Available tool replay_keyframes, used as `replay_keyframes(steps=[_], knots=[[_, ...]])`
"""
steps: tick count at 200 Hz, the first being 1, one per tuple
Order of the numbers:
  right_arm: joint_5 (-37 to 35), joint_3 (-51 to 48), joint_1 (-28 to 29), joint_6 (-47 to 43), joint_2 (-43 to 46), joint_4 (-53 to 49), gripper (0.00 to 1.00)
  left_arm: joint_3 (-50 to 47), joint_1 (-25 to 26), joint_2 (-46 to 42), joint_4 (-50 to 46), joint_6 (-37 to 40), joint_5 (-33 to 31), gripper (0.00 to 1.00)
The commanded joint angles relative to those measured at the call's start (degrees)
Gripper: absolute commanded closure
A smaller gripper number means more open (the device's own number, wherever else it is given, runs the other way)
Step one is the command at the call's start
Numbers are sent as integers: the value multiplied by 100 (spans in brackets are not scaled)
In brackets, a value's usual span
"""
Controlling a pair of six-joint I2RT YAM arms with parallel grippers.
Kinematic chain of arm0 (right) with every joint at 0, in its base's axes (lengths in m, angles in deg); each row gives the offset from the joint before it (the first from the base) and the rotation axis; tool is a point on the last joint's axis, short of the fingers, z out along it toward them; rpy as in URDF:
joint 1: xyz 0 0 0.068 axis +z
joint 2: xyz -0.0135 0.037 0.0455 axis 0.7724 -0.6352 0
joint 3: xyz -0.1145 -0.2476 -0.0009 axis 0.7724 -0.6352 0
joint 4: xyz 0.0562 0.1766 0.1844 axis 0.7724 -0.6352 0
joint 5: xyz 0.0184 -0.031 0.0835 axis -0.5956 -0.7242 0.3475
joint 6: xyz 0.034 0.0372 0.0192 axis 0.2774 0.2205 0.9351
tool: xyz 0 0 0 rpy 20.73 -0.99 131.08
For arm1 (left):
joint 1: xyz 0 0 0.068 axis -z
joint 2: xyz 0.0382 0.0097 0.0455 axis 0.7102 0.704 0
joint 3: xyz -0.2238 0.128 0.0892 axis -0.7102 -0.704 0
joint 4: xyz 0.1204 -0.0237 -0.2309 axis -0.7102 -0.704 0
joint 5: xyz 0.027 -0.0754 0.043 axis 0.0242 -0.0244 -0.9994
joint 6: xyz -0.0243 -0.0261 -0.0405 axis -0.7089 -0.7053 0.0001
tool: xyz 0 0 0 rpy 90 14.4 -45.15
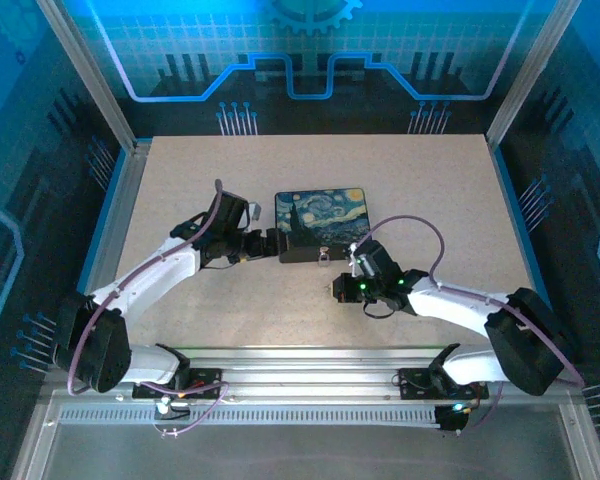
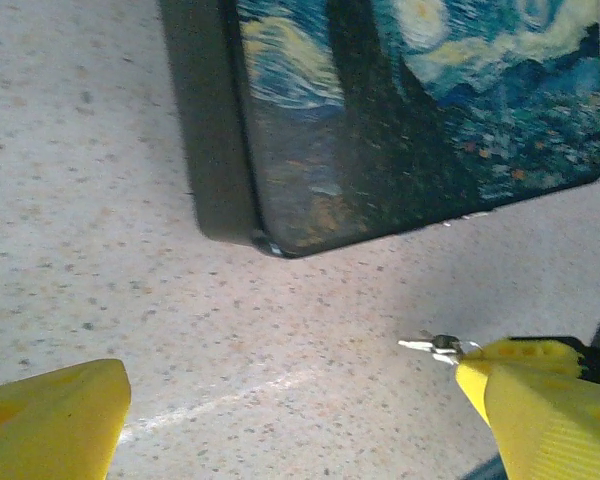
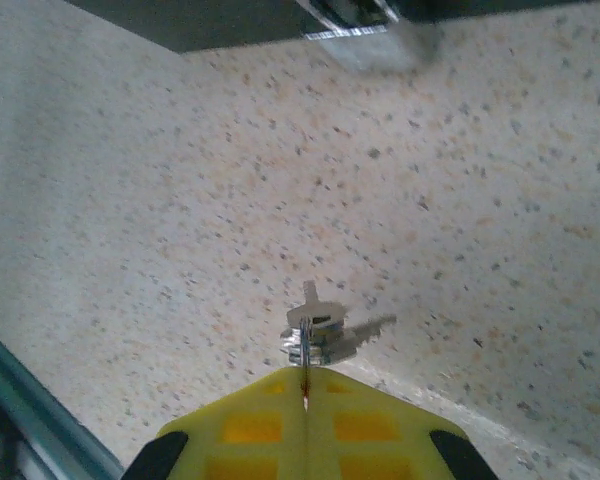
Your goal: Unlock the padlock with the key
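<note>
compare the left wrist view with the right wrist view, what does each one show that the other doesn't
Left wrist: the painted top of the box and its near corner, with the left gripper open, its yellow fingers wide apart.
Right wrist: the silvery padlock, blurred, at the box's dark edge, plus a straight-on look at the right gripper shut on the key.
Shared: the speckled table, the box and the key.

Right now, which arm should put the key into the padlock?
Right. Its tool is shut on the key, facing the padlock ahead. The left tool is open beside the box.
</note>
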Motion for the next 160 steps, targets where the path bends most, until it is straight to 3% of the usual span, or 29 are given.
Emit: replay_keyframes(steps=[1,46,74,114,160], knots=[[261,-50,-142,-26,179,230,96,-109,101,3,297,-126,636,8],[639,0,-380,105,544,306,96,-452,114,57,1159,-753,1361,8],[978,131,-437,-88,689,385,95,-640,182,131,1781,-1702,1646,8],[1620,570,-365,-484,421,570,94,-581,448,198,2017,-3199,1423,10],[1782,1260,-142,-690,-94,740,94,-838,615,102,2691,-4887,1347,12]])
